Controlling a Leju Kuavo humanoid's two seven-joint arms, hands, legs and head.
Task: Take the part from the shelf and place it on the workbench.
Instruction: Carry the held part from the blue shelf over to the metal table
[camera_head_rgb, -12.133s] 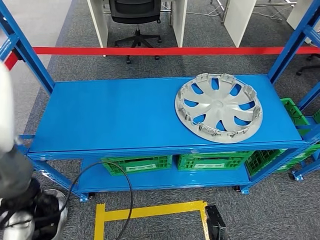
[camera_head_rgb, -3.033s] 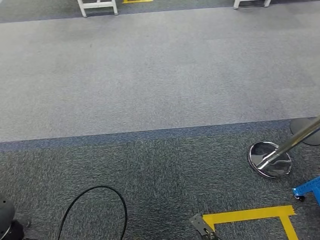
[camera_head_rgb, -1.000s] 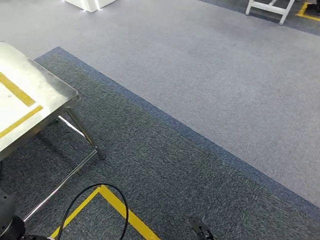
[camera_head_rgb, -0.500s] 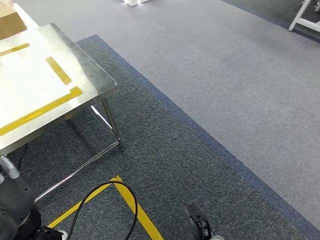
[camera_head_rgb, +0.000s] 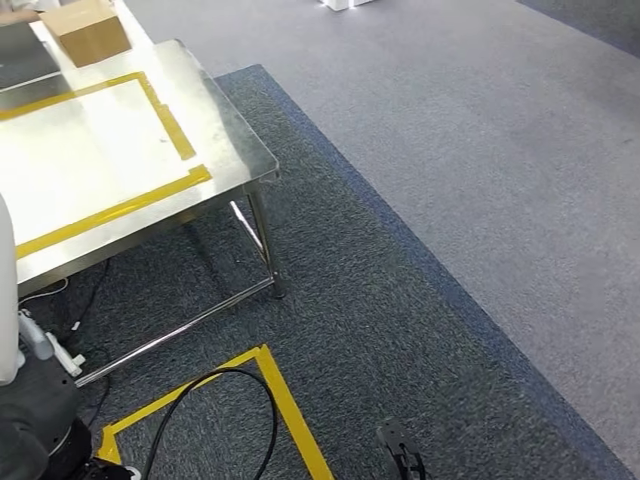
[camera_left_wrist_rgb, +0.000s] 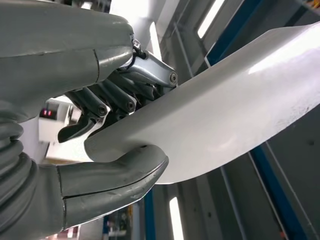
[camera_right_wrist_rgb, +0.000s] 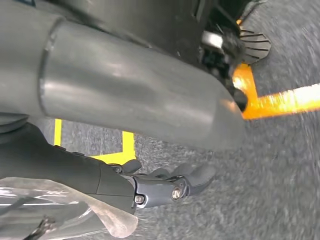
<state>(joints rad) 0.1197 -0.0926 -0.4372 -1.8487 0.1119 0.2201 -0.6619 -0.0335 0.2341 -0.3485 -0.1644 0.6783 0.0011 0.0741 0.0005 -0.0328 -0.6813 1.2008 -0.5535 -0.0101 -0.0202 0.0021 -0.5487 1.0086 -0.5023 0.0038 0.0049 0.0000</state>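
The left robot hand (camera_left_wrist_rgb: 113, 125) has the part (camera_left_wrist_rgb: 226, 115) pinched at its rim, thumb (camera_left_wrist_rgb: 113, 180) pressed on one face and the darker fingers (camera_left_wrist_rgb: 113, 97) curled over the other, so the pale grey disc sticks out past the hand as a broad, thin, slightly dished sheet. From where I stand it looks like moulded plastic: light for its spread, fairly stiff across the middle but likely to flex and wobble at the free edge, and smooth enough that a one-sided rim pinch could let it swivel or slide if it is jolted. I would judge the rim, where it is thickest, the sensible place to hold, and a second grip on the opposite edge would steady it for setting down flat. The right robot hand (camera_right_wrist_rgb: 166, 185) hangs low over the carpet with its fingers stretched out loosely and nothing in them. In the head view the steel worktop (camera_head_rgb: 226, 140) sits at about ten o'clock, its top marked with a yellow tape rectangle (camera_head_rgb: 170, 125), and a cardboard box (camera_head_rgb: 87, 30) at its far end near eleven o'clock. More yellow floor tape (camera_head_rgb: 287, 410) and a black cable (camera_head_rgb: 226, 375) lie on the carpet at six o'clock. The part is not yet over the worktop, as far as I can judge.
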